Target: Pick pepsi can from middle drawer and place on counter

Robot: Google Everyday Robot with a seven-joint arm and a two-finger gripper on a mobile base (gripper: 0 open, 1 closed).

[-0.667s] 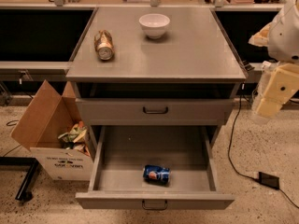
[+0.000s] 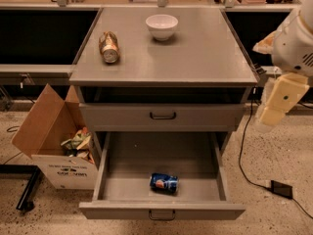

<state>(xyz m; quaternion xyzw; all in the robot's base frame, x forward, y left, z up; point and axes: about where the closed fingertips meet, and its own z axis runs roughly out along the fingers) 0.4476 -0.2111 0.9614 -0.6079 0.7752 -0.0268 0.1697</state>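
The pepsi can (image 2: pixel 164 182) lies on its side in the open middle drawer (image 2: pixel 122 180), near the front centre of its grey tray. The counter (image 2: pixel 195 53) is the grey cabinet top above it. My gripper (image 2: pixel 274 106) hangs at the end of the white and cream arm at the right edge of the view. It is beside the cabinet's right side, level with the upper drawer front, well above and to the right of the can. It holds nothing that I can see.
A white bowl (image 2: pixel 162 26) and a gold-tan can (image 2: pixel 109 47) lying on its side sit on the counter. The upper drawer front (image 2: pixel 162 115) is closed. A cardboard box (image 2: pixel 54 141) of rubbish stands on the floor at the left. A black cable (image 2: pixel 249 175) runs on the floor at the right.
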